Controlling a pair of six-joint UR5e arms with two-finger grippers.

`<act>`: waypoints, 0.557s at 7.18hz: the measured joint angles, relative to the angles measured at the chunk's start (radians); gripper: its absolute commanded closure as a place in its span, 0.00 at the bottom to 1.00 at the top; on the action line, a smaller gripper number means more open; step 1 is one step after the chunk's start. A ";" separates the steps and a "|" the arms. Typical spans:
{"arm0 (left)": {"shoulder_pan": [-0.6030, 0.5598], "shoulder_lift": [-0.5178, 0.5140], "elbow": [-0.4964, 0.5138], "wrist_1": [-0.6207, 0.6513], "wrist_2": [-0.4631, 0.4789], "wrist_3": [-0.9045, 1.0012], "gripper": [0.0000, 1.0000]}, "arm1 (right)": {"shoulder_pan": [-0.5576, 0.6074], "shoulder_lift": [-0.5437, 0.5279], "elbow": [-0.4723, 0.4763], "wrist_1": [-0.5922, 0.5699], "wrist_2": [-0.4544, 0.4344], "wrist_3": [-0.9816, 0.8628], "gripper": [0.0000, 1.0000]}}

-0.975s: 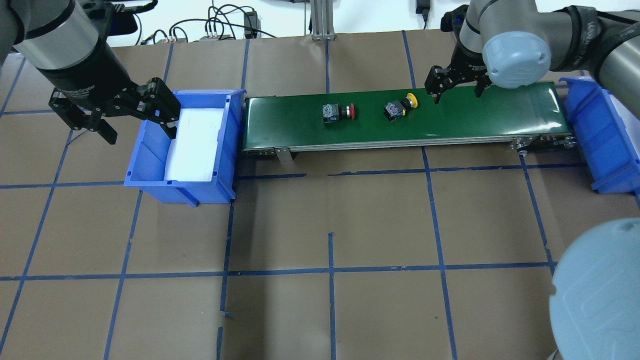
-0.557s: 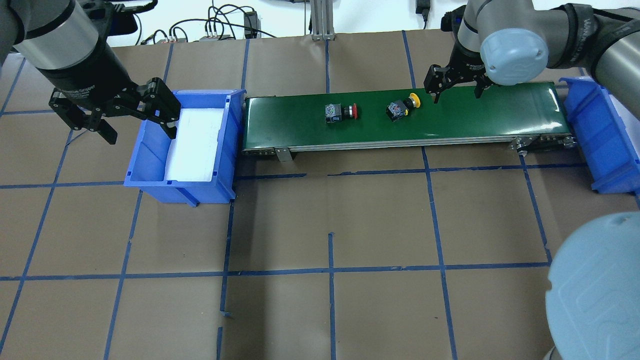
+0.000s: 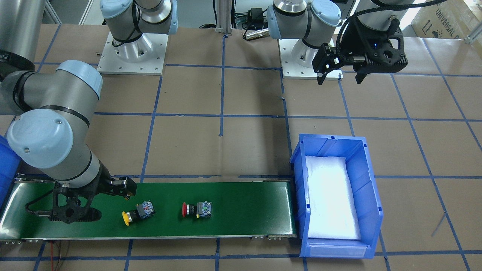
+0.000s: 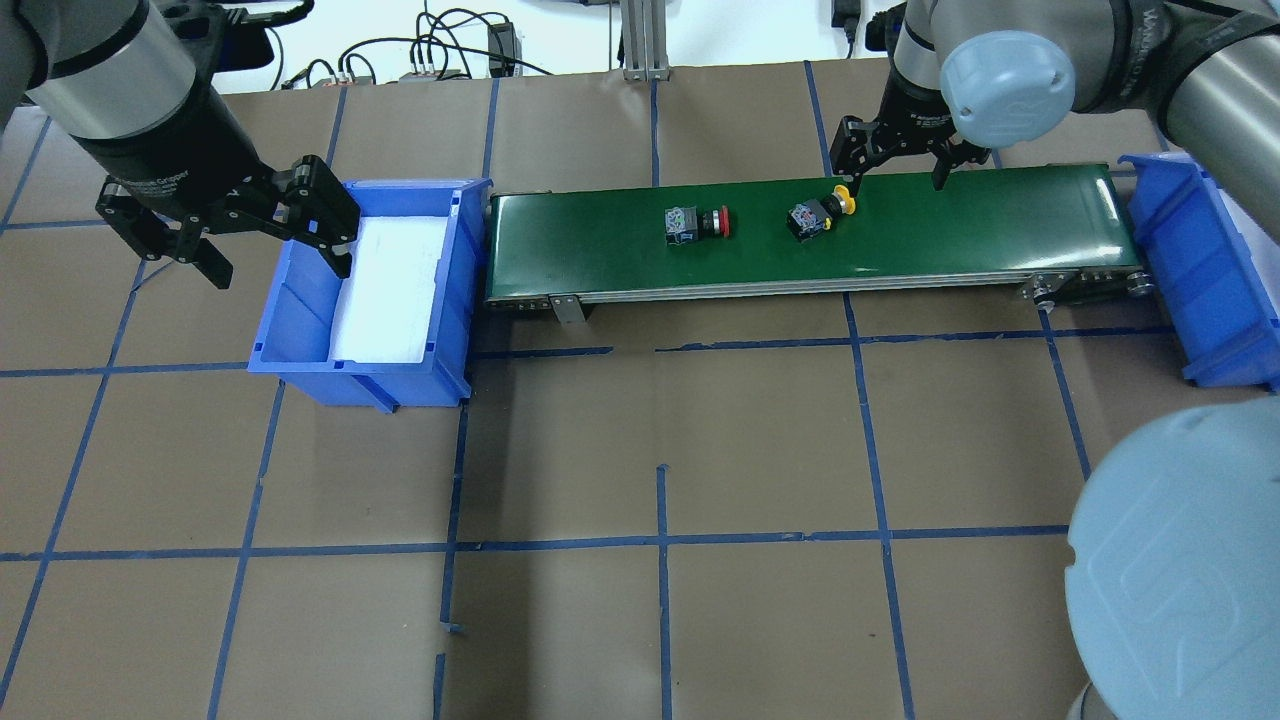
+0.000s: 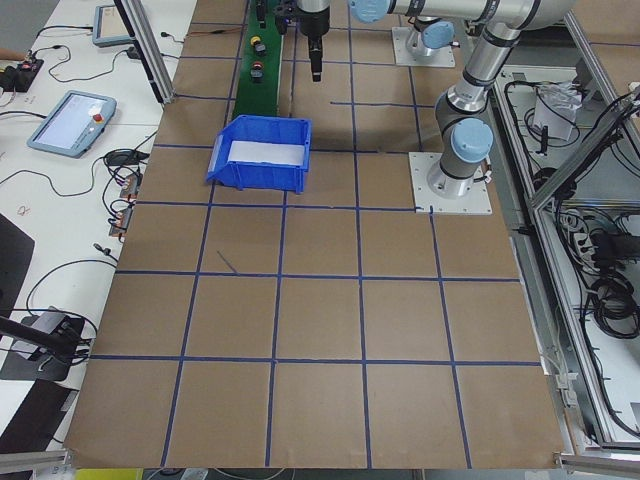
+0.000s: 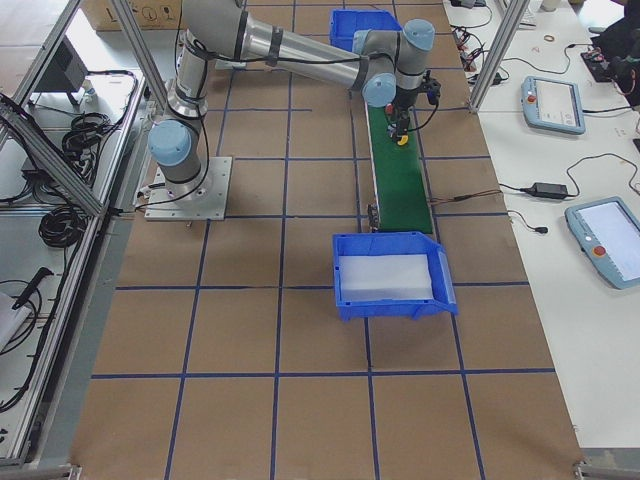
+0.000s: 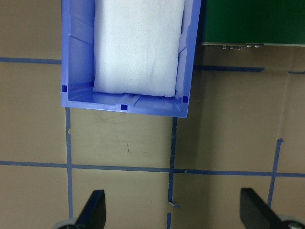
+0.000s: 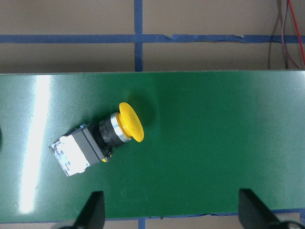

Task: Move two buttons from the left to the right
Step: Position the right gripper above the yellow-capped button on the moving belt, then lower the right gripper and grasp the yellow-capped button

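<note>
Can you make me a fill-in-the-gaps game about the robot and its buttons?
The red button and the yellow button lie on a ____ belt. The right gripper hovers nearest the ____ button. The left gripper is beside a bin coloured ____. Both grippers are ____.
Missing words: green, yellow, blue, open.

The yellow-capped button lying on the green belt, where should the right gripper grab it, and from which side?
Grip the yellow button by its blocky black-grey body, coming straight down. It lies on its side, skewed on the belt; the body's flat sides should hold better than the round cap, so the open right gripper should probably rotate to match.
</note>
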 measured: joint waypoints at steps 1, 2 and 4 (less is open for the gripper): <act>0.000 0.000 0.000 0.000 -0.002 0.000 0.00 | 0.000 0.016 -0.011 0.000 0.001 -0.007 0.00; 0.000 -0.001 0.000 0.000 -0.003 0.000 0.00 | 0.001 0.028 -0.020 0.000 0.002 -0.020 0.00; 0.000 -0.001 0.000 0.000 -0.007 -0.001 0.00 | 0.001 0.039 -0.027 -0.002 0.003 -0.079 0.00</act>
